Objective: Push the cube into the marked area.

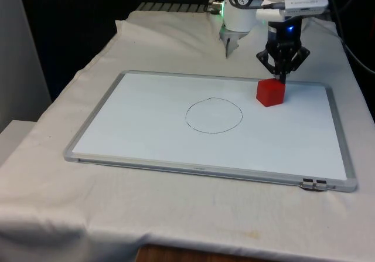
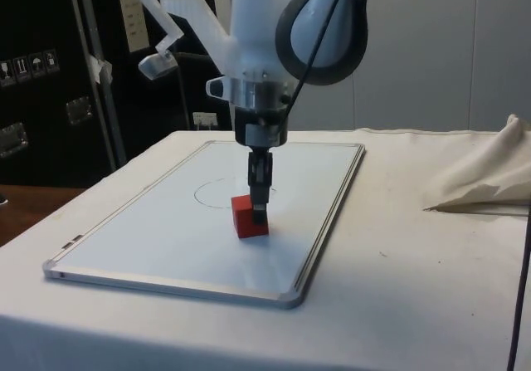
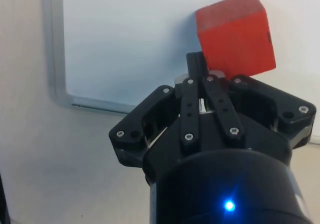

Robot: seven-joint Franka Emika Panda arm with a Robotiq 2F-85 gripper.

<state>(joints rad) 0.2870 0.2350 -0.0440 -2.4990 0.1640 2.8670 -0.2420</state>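
White cloth under whiteboard; black curtains behind.

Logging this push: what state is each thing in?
Cube: upright on the whiteboard, outside the circle, on the front view's right of it.
Hand: fingers shut, tips at the cube's far side.
Circle: nothing inside.
Whiteboard: flat on the cloth.

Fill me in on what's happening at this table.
A white robot arm with a black two-finger gripper has its closed fingers down against the far side of a small red cube on a white metal-framed board. The cube sits outside the thin hand-drawn circle, on the front view's right of it. The push into that circle is not yet done.
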